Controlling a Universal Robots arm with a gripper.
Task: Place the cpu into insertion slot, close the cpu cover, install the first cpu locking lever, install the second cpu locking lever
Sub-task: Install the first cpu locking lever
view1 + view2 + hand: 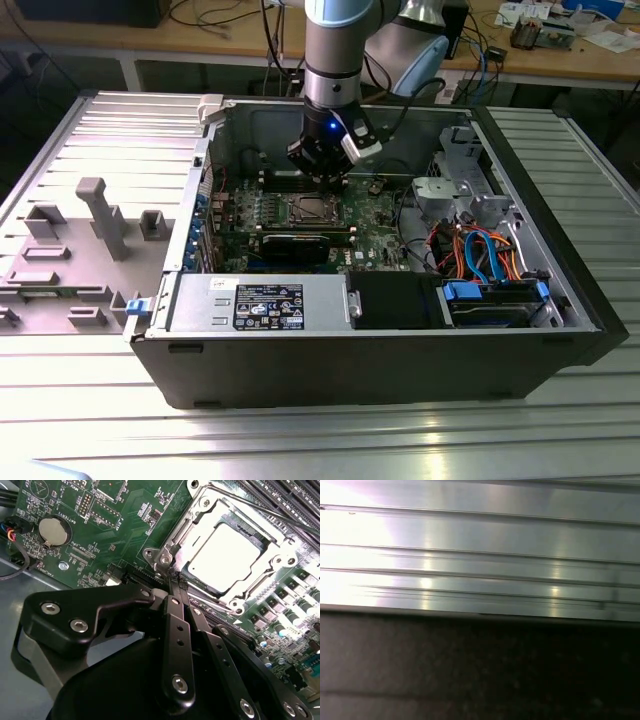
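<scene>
Green mobo point(125, 535): cpu point(225, 555) under cpu cover point(192, 527)

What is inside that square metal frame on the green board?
The cpu, its flat silvery top showing through the cover opening. The slot's contacts beneath are hidden by it.

An open computer case point(400, 340) lies on a ribbed counter point(300, 430), with the motherboard point(375, 215) on its floor. The insertion slot point(310, 208) sits in the board's middle, the cpu point(225, 555) lying in it and the cpu cover point(200, 517) down around the chip. The arm's gripper point(322, 172) hangs over the slot's far edge; in the second wrist view its fingers point(177, 592) meet at a corner of the cover. A power supply point(260, 303) lines the near wall. Drive bays point(490, 300) and cables point(475, 250) fill the exterior view's right. A fixture tray point(70, 250) rests outside the case on the exterior view's left.
</scene>
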